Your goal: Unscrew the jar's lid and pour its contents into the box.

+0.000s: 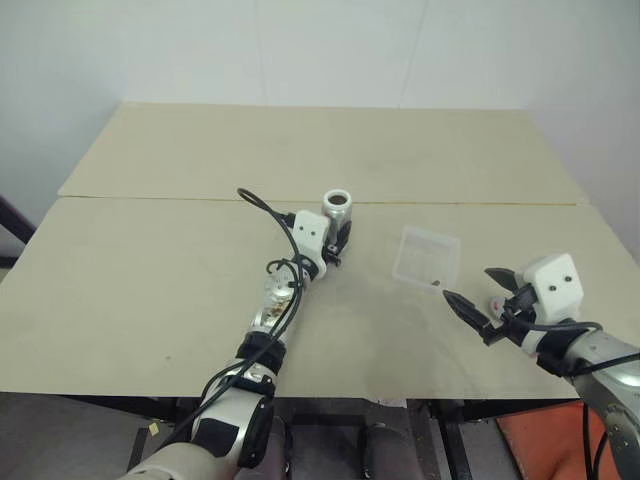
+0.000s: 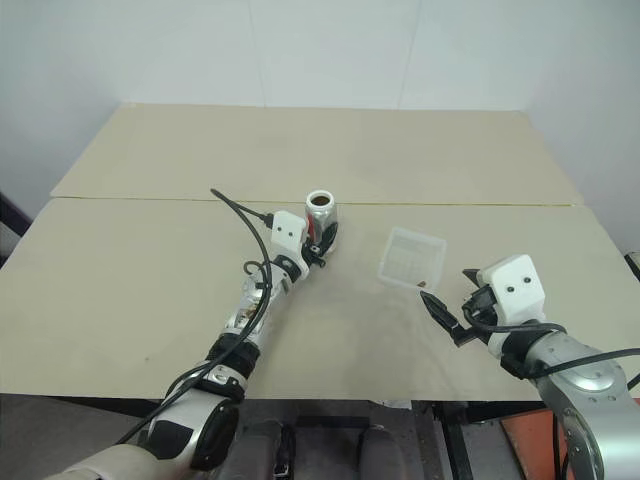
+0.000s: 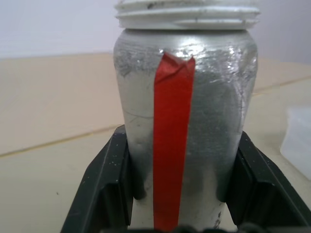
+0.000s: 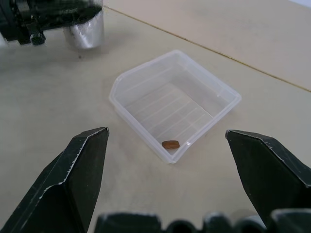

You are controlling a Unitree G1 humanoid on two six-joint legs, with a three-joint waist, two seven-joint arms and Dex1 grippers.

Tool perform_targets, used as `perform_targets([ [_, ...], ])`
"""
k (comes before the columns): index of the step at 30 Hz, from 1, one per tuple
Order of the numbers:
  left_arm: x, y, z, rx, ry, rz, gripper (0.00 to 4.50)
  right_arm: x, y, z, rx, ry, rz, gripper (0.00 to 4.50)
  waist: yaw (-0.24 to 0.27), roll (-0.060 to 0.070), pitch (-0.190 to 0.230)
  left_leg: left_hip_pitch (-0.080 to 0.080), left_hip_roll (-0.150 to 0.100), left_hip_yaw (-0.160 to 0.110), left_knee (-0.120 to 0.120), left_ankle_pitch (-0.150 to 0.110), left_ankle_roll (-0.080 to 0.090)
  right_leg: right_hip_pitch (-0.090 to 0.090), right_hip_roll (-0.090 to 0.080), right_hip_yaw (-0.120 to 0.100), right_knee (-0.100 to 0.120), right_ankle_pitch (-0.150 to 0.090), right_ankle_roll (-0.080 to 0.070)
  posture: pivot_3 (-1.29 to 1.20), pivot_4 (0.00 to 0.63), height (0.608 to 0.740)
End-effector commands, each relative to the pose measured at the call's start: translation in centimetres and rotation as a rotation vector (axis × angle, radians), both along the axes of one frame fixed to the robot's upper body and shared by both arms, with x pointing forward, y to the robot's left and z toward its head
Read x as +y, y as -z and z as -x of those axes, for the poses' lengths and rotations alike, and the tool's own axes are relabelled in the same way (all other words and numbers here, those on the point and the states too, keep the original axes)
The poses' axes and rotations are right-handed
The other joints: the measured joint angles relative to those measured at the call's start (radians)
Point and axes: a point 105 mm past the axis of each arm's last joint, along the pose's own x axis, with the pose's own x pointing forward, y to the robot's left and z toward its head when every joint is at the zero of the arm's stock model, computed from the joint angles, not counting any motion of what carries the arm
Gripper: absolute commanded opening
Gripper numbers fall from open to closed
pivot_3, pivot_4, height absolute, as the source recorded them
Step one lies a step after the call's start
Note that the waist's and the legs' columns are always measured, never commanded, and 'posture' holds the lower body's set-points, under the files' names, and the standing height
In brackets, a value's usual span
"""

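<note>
Left arm (image 1: 270, 320): silver metal links, black collars near the elbow, loose black cable looping alongside, small white camera block (image 1: 310, 232) at the wrist. Right arm (image 2: 570, 375): grey shell, white camera box (image 2: 512, 287) with two dark dots, black wedge-shaped fingers (image 4: 73, 179).

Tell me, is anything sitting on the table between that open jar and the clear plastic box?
Nothing visible. The jar, held upright in the left gripper, and the box are separated by bare table. The open right gripper hangs nearer the robot, off that line.
</note>
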Motion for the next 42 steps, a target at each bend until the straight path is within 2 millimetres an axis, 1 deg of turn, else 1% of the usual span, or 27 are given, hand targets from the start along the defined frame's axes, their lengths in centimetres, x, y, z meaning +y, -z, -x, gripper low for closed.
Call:
perform_targets([
  [1,-0.6,-0.5,0.3,-0.02,-0.01,0.014,2.05,0.2,-1.1,0.0,-0.055,-0.014,0.016,4.46,-0.001,0.0,0.0,0.0,0.0,0.0,0.0,0.0,0.0,0.0,0.0,0.0,0.0,0.0,0.0,0.0,0.15,0.74],
  [7,-0.8,0.6,0.6,0.03,0.005,0.027,2.05,0.0,-1.1,0.1,-0.054,-0.012,0.027,4.46,-0.001,0.001,-0.001,0.001,0.0,0.0,0.0,0.0,0.0,0.001,0.0,0.0,0.0,0.0,0.0,0.0,0.15,0.74],
  [9,-0.8,0.7,0.7,0.047,0.014,0.041,2.76,-0.1,-1.1,0.0,-0.054,-0.009,0.03,4.5,-0.001,0.001,-0.001,0.001,0.0,0.0,0.0,0.0,0.0,0.001,0.0,0.0,0.0,0.0,0.0,0.0,0.15,0.74],
  [10,-0.8,0.8,0.7,0.057,0.019,0.049,2.91,-0.1,-1.1,0.0,-0.054,-0.008,0.031,4.5,-0.001,0.001,-0.001,0.001,0.0,0.0,0.0,0.0,0.0,0.001,0.0,0.0,0.0,0.0,0.0,0.0,0.15,0.74],
  [13,-0.4,0.2,0.7,0.014,-0.02,0.035,3.84,-0.2,-1.2,-0.2,-0.058,-0.007,0.032,4.5,-0.001,0.001,-0.001,0.0,0.0,0.0,0.0,0.0,0.0,0.0,0.0,0.0,0.0,0.0,0.0,0.0,0.15,0.74],
  [15,-0.5,0.1,0.8,0.003,-0.012,0.025,4.47,-0.2,-1.2,-0.3,-0.063,-0.011,0.028,4.5,-0.001,0.001,-0.001,0.001,0.0,0.0,0.0,0.0,0.0,0.0,0.0,0.0,0.0,0.0,0.0,0.0,0.15,0.74],
  [21,0.1,-0.1,1.6,0.001,0.007,0.028,4.49,-0.2,-1.0,-0.5,-0.065,-0.013,0.038,4.5,-0.001,0.001,-0.001,0.0,0.0,0.0,0.0,0.0,0.0,0.0,0.0,0.0,0.0,0.0,0.0,0.0,0.15,0.74],
  [24,0.7,-0.3,2.6,-0.024,0.036,-0.044,4.49,-0.2,-1.0,-0.6,-0.065,-0.014,0.04,4.5,-0.005,0.001,-0.001,0.001,0.0,0.0,0.0,0.0,0.0,0.0,0.0,0.0,0.0,0.0,0.0,0.0,0.15,0.74],
  [26,1.7,-0.4,3.1,-0.023,0.003,-0.086,4.49,-0.1,-0.9,-0.7,-0.061,-0.022,0.039,4.5,-0.005,0.002,-0.001,0.001,0.001,-0.001,-0.001,0.0,0.0,0.0,0.0,0.0,0.0,0.0,0.0,0.0,0.15,0.74],
  [28,2.7,-0.7,3.5,-0.015,-0.026,-0.09,4.49,0.0,-0.8,-0.7,-0.059,-0.03,0.044,4.5,-0.003,0.002,-0.002,0.001,0.001,-0.001,0.0,0.0,0.0,0.0,0.0,0.0,0.0,0.0,0.0,0.0,0.15,0.74],
  [31,4.0,-1.3,4.9,0.03,0.01,-0.058,4.49,-0.1,-0.7,-0.7,-0.055,-0.029,0.045,4.5,-0.002,0.002,-0.002,0.001,0.001,-0.001,0.0,0.0,0.0,0.0,0.0,0.001,0.0,0.0,0.0,0.0,0.15,0.74],
  [34,6.1,-1.7,7.0,0.074,0.105,-0.096,4.49,-0.4,-0.5,-0.6,-0.041,-0.028,0.046,4.5,-0.004,0.002,-0.002,0.001,0.001,-0.001,0.0,0.0,0.0,0.0,0.0,0.001,0.0,0.0,0.0,0.0,0.15,0.74],
  [36,8.0,-2.2,8.2,0.076,0.171,-0.146,4.49,-0.7,-0.5,-0.4,-0.036,-0.04,0.061,4.5,-0.007,0.003,-0.003,0.001,0.002,-0.001,-0.001,0.0,0.0,0.0,0.001,0.001,0.001,0.0,-0.001,0.0,0.15,0.74],
  [38,9.6,-3.0,9.2,0.079,0.229,-0.153,4.49,-1.3,-0.6,-0.2,-0.038,-0.052,0.079,4.5,-0.008,0.003,-0.003,0.002,0.002,-0.001,-0.001,0.0,0.0,0.0,0.001,0.001,0.001,0.0,-0.001,0.0,0.15,0.74],
  [41,13.0,-4.0,10.8,0.088,0.319,-0.202,4.49,-2.5,-1.3,0.4,-0.029,-0.103,0.121,4.5,-0.007,0.003,-0.003,0.003,0.002,0.0,0.0,0.0,0.0,0.001,0.001,0.001,0.001,0.0,-0.001,0.0,0.15,0.74],
  [42,13.8,-4.3,11.2,0.09,0.341,-0.219,4.49,-2.8,-1.4,0.6,-0.021,-0.122,0.13,4.5,-0.007,0.003,-0.003,0.003,0.002,0.0,0.0,0.0,0.0,0.001,0.001,0.001,0.001,0.0,-0.001,0.0,0.15,0.74],
])
